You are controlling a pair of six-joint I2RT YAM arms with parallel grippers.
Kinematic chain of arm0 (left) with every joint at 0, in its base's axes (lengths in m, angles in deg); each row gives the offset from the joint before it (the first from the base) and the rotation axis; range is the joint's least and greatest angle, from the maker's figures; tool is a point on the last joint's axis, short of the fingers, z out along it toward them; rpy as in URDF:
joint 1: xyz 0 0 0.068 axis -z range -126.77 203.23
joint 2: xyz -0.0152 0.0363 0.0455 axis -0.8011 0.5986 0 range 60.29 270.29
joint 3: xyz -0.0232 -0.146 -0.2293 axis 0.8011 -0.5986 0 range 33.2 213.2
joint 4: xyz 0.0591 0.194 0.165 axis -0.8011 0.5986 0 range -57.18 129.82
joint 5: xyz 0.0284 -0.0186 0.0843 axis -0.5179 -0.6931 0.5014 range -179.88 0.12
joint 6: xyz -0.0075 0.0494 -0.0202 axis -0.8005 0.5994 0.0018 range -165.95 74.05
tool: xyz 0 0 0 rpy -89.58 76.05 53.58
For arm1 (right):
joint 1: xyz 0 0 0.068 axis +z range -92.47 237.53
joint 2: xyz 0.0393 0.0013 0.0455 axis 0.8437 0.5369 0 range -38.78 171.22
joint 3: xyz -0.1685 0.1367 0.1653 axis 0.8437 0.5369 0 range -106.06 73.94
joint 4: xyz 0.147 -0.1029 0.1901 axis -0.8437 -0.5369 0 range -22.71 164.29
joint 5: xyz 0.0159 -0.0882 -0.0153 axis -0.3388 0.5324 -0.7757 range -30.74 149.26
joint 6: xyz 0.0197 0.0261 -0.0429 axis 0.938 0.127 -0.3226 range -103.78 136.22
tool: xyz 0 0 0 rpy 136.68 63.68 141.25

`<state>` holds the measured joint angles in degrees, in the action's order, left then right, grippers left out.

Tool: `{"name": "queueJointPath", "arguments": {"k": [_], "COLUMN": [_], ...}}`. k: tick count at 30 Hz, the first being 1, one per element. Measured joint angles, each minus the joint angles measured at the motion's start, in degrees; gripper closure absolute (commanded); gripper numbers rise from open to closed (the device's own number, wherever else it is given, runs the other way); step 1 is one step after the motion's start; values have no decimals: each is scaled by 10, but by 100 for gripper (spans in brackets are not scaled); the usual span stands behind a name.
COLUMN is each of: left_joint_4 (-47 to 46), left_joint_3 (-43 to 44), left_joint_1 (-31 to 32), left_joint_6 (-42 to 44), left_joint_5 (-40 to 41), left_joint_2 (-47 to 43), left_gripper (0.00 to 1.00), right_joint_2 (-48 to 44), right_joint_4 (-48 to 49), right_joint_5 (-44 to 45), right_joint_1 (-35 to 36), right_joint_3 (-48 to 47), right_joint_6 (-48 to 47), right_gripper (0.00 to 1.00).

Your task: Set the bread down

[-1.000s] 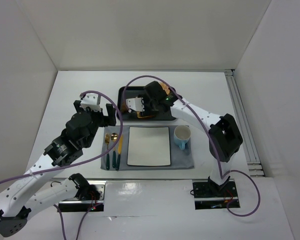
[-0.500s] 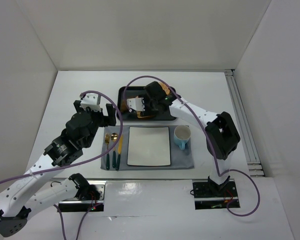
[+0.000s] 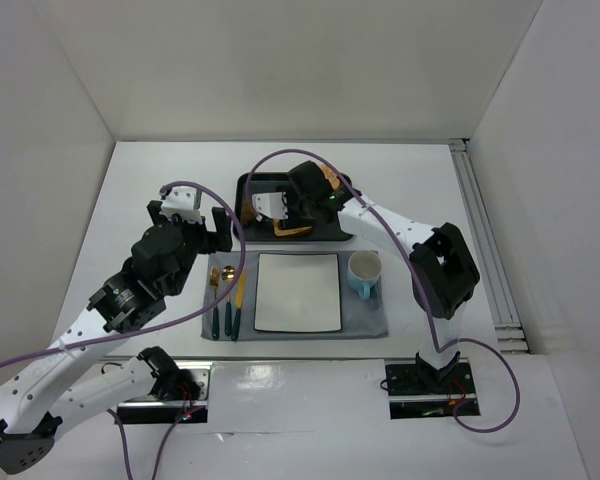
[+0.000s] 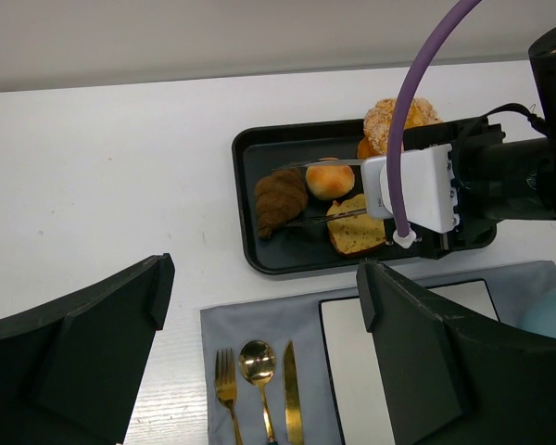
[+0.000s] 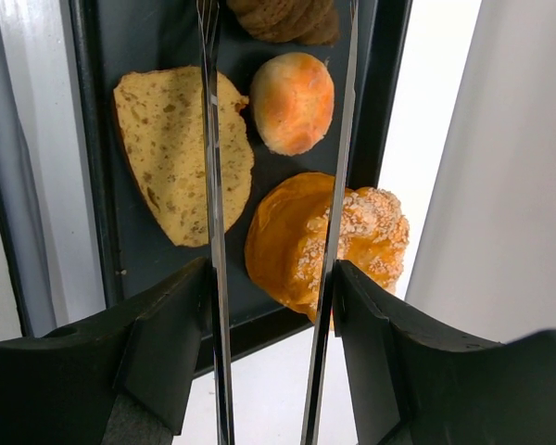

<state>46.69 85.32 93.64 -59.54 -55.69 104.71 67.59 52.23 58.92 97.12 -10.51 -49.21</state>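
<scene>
The bread [image 4: 280, 199], a dark brown croissant, lies at the left end of the black tray [image 4: 250, 260]; its edge shows at the top of the right wrist view [image 5: 283, 17]. My right gripper [image 5: 271, 273] is shut on a pair of metal tongs [image 5: 210, 185], held over the tray [image 3: 300, 205]. The two tong blades [image 4: 320, 164] reach left and flank the croissant, one on each side. I cannot tell whether they press on it. My left gripper [image 4: 264, 278] hangs open over the grey mat with nothing between its fingers.
Also in the tray are a pale toast slice [image 5: 181, 148], a small round orange bun [image 5: 294, 100] and a sugared orange pastry [image 5: 329, 241]. A white plate [image 3: 298, 291], a blue cup [image 3: 364, 271] and gold cutlery [image 4: 258, 375] sit on the grey mat [image 3: 365, 320].
My right arm has crept slightly to the left with the tongs, uncovering more of the toast slice. The left arm has not moved.
</scene>
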Motion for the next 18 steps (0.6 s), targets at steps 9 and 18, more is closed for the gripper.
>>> {"name": "queueJointPath", "arguments": {"k": [9, 18], "left_joint_4": [0, 0], "left_joint_3": [0, 0], "left_joint_1": [0, 0], "left_joint_6": [0, 0], "left_joint_5": [0, 0], "left_joint_2": [0, 0], "left_gripper": [1, 1], "right_joint_2": [1, 29], "right_joint_4": [11, 11], "right_joint_5": [2, -1], "right_joint_1": [-3, -5], "right_joint_3": [-1, -24], "right_joint_6": [0, 0], "right_gripper": [37, 37]}}
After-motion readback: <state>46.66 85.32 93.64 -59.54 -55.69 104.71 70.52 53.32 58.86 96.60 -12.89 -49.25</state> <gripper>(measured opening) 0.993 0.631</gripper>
